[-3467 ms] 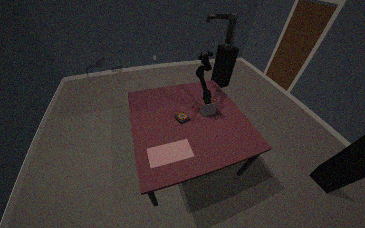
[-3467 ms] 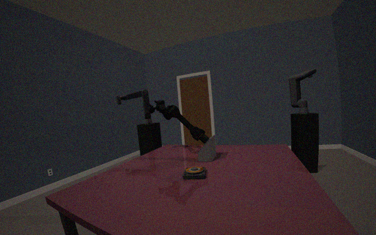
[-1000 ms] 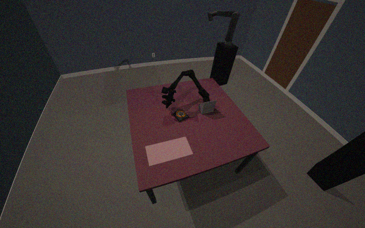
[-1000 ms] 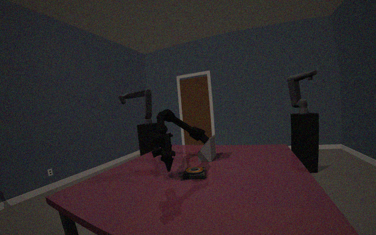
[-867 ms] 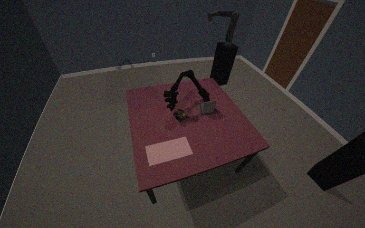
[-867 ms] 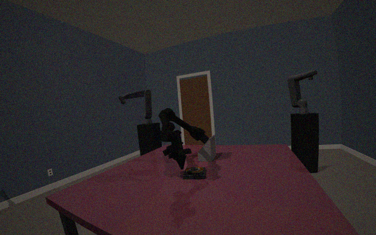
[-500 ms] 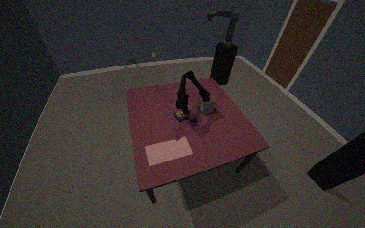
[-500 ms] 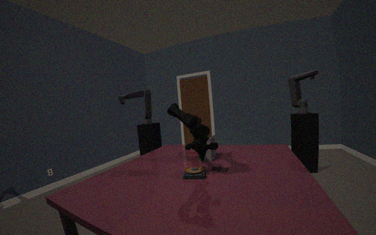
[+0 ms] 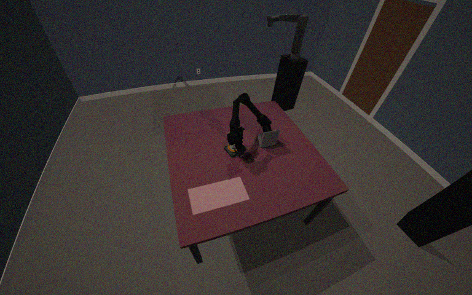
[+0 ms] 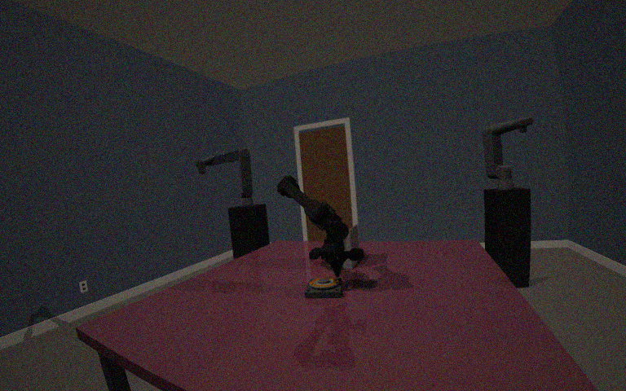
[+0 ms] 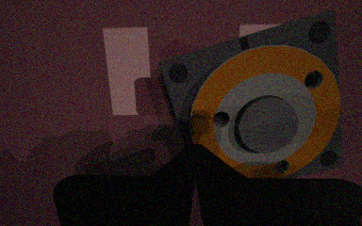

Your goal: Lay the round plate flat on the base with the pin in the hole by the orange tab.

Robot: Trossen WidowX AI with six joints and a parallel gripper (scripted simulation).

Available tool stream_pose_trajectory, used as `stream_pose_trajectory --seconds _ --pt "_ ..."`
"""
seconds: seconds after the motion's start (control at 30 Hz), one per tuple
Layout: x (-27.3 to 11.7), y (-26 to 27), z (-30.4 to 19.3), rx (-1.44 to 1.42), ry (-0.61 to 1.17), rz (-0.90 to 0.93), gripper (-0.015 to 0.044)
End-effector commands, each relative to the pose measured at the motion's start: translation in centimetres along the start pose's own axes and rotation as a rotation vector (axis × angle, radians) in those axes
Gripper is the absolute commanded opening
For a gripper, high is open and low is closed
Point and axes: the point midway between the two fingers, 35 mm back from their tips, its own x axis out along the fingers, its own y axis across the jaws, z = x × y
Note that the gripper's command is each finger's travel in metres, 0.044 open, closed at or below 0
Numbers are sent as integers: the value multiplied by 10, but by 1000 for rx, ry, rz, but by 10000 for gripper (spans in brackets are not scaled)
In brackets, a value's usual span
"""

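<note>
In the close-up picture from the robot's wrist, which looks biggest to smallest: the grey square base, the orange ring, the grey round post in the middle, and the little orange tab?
Largest to smallest, as they appear in the wrist view:
1. Grey square base
2. Orange ring
3. Round post
4. Orange tab

The shut hand hides part of the base's lower edge.

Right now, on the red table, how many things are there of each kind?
Round plate on its base: 1
Grey wedge-shaped block: 1
Robot arm with shut pincer: 1
Total: 3
</note>
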Motion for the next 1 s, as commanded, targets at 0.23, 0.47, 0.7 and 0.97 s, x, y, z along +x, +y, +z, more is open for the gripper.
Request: stream_pose_trajectory --seconds 0.23,0.47,0.7,0.97 --pt "10 1 2 -9 -1 -5 0" --pt "10 2 11 -9 -1 -5 0" --pt "10 1 20 -8 -1 -5 0" --pt "10 -3 32 -8 -2 -6 0"
